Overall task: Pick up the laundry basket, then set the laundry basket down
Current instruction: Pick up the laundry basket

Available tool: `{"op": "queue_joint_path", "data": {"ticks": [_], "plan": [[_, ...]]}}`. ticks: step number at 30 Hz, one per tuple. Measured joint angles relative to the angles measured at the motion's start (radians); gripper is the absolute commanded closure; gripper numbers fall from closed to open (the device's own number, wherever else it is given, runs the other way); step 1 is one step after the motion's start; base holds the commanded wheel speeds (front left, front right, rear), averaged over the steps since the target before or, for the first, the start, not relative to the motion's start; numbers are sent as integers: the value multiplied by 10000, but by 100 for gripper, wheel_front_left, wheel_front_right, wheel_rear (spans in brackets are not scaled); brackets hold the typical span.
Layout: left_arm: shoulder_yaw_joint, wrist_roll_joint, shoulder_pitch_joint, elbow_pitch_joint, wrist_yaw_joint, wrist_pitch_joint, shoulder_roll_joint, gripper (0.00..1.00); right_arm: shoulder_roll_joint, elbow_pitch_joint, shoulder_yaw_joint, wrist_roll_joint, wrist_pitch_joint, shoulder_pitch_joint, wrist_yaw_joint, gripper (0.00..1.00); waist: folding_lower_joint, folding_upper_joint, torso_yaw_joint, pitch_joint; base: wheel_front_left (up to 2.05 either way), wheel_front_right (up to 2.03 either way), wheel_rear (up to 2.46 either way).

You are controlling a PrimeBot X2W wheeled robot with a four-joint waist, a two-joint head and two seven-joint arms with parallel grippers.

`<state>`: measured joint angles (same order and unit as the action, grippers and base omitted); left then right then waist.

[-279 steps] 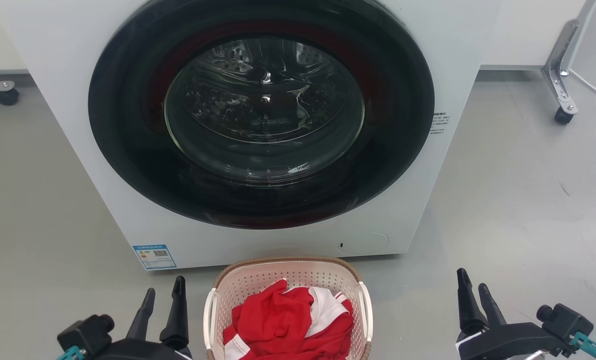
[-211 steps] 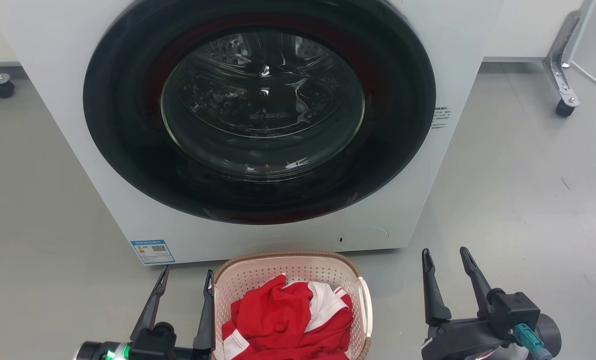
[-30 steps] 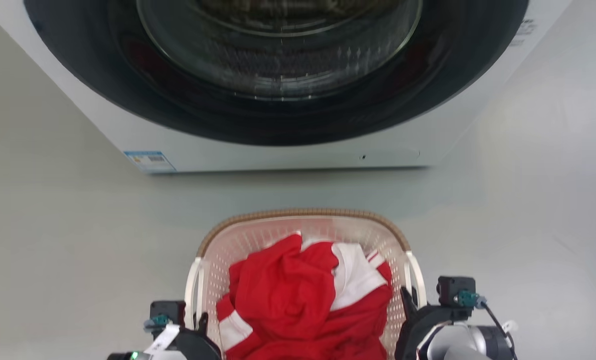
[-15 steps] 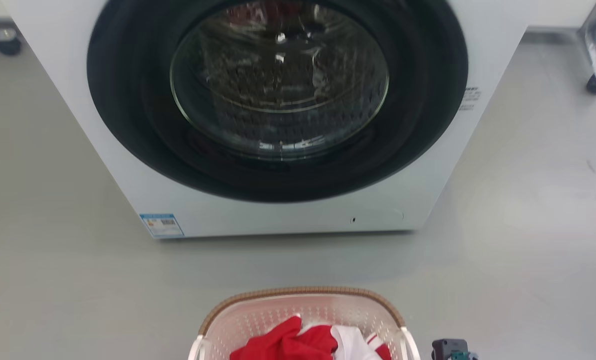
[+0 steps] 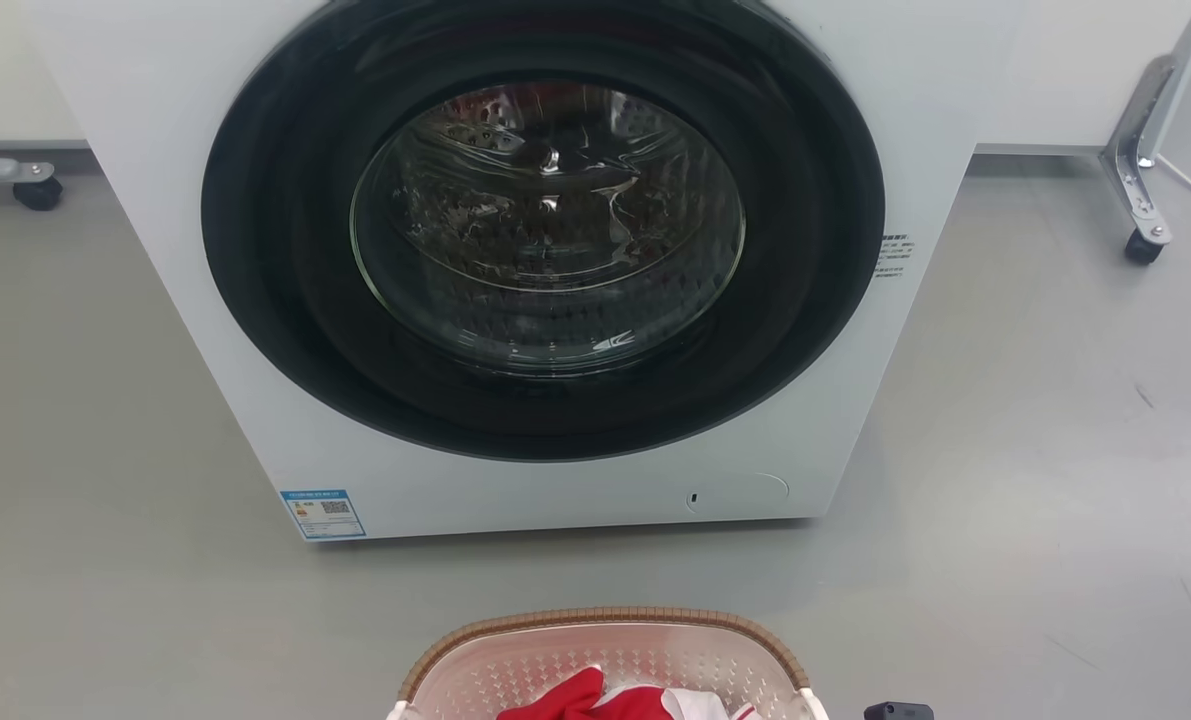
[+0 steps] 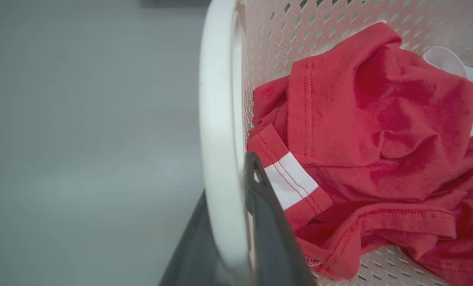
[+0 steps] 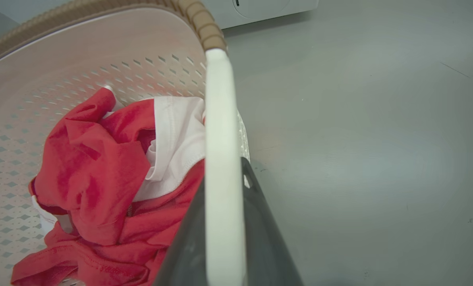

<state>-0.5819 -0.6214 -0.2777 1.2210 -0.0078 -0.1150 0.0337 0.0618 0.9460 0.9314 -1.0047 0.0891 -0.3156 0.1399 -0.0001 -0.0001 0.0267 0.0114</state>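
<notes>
The laundry basket point(image 5: 610, 625), holding red and white clothes point(image 6: 371, 119), is over the floor point(image 5: 1005, 450) in front of the washer point(image 5: 545, 250). The left gripper point(image 6: 228, 178) pinches one white handle point(image 6: 216, 99), and the right gripper point(image 7: 222, 174) pinches the other handle point(image 7: 218, 119).

White washer point(image 5: 545, 230) on grey floor point(image 5: 1055, 450)

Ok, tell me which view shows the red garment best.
Left wrist view: the red garment spreads wide, seams and white cuff sharp. Right wrist view hides part behind the laundry basket handle; head view crops it to a tip.
</notes>
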Motion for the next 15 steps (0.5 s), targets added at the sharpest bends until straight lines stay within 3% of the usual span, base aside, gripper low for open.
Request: {"op": "queue_joint_path", "data": {"ticks": [15], "plan": [[-150,-42,161,46,0,94,4,100,-2,196,462,-621,19,64,10,100,1,2,-32,-189,0,0,0]]}}
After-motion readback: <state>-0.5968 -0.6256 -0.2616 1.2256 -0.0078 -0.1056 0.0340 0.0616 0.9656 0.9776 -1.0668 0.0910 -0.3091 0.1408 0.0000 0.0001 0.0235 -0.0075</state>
